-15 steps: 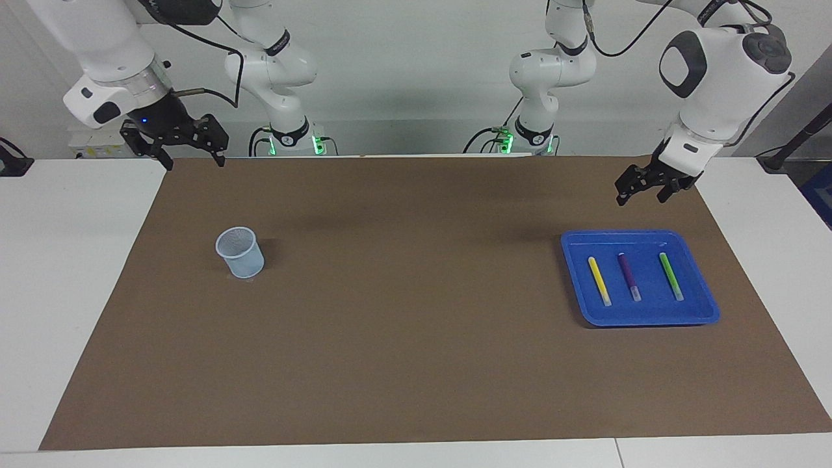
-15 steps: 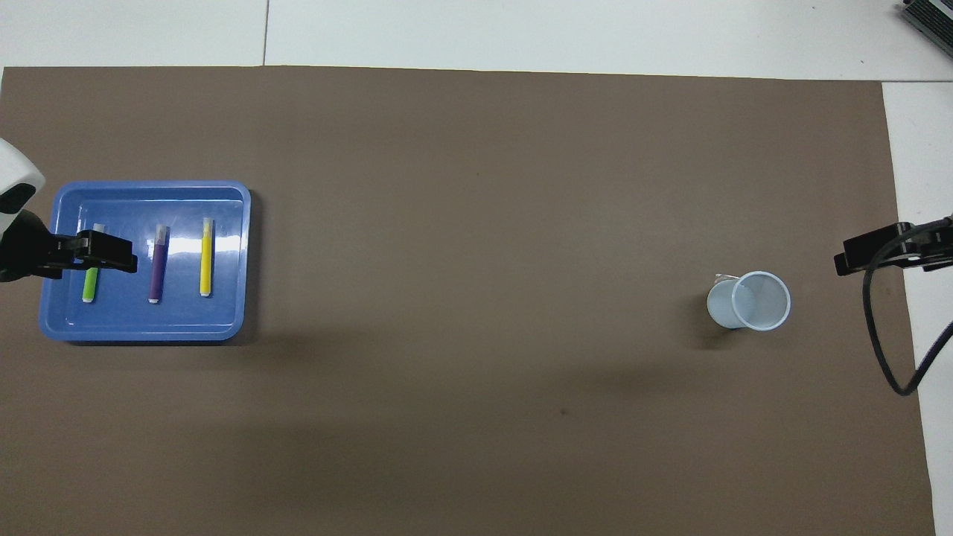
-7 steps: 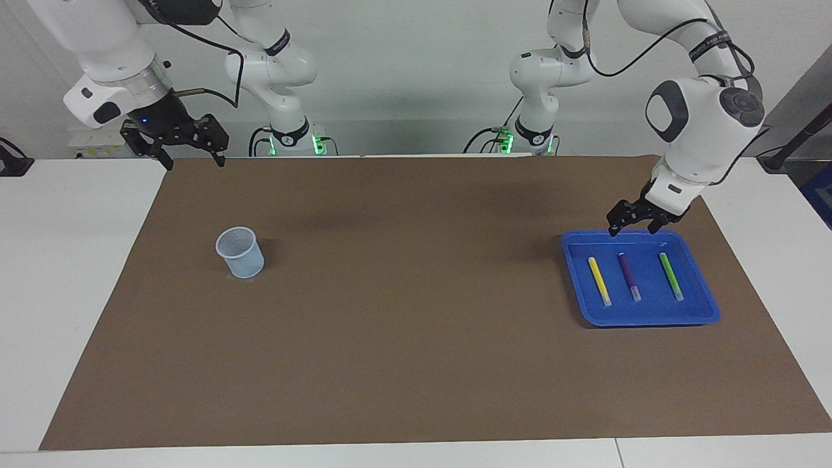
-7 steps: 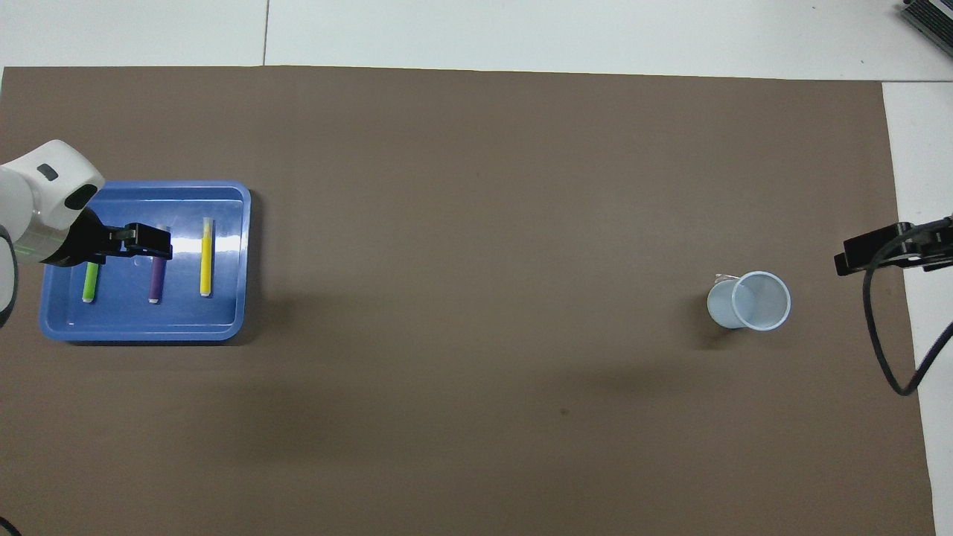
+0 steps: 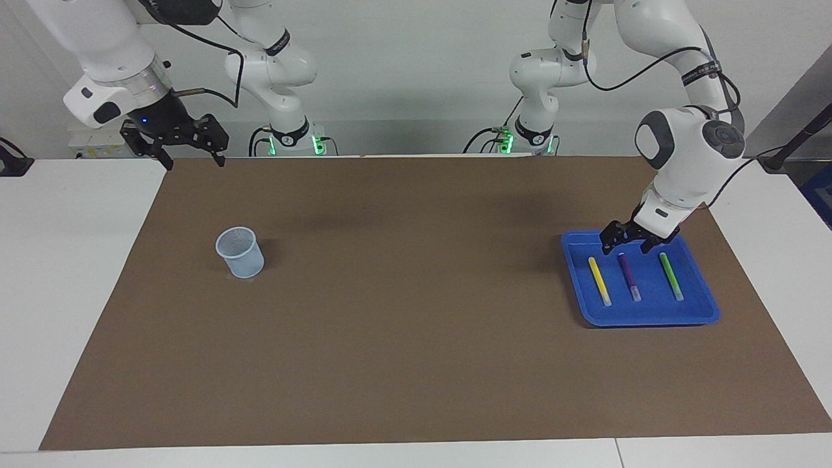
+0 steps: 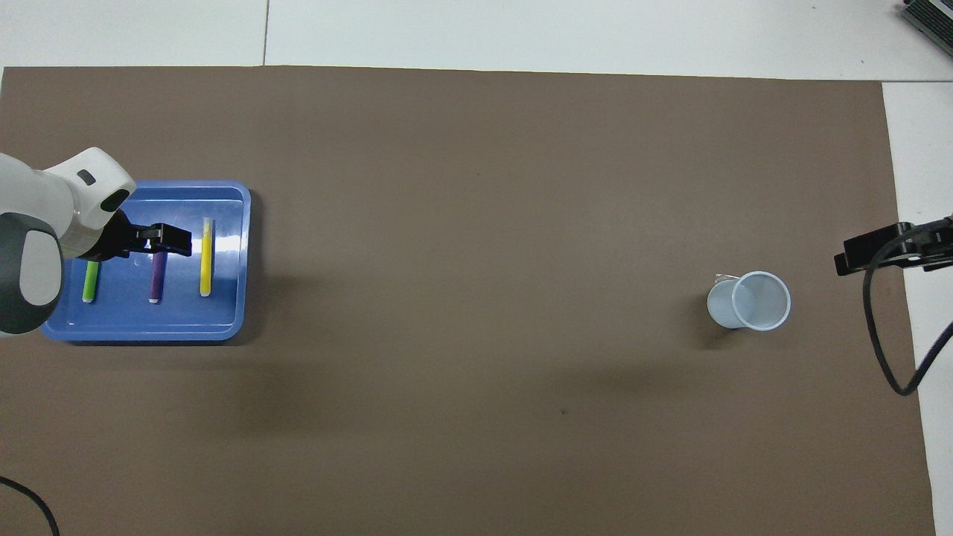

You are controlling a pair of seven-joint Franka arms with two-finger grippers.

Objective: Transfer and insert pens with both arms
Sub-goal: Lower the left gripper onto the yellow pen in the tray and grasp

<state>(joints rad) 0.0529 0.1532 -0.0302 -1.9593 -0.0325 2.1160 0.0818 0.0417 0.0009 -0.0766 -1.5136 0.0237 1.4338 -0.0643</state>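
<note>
So my left hand [image 5: 627, 246] is hovering over the blue tray [image 5: 705, 305], right above the end of the purple pen [image 5: 628, 275] that's farthest from me. Fingers are spread apart, nothing between them, and from the facing view they don't look like they're touching the pen. From overhead the hand covers the top part of the purple pen [image 6: 157, 277], with one finger sitting close to the yellow pen [image 6: 206, 257].

All three pens are lying flat in the tray, side by side and roughly parallel, none touching each other. Yellow pen [image 5: 599, 280] is toward the middle of the bench, purple in the middle, green pen [image 5: 671, 275] toward my left arm's end. Their pale ends point away from me.

The tray sits on the brown mat [image 5: 416, 338] at my left arm's end of the bench. Well apart from it, toward my right arm's end, there's a pale blue cup [image 5: 240, 252] standing upright on the mat, nothing visible inside it from overhead [image 6: 749, 301].

My right hand [image 5: 188, 153] is just waiting up in the air over the mat's edge at my right arm's end of the bench, fingers open, holding nothing
</note>
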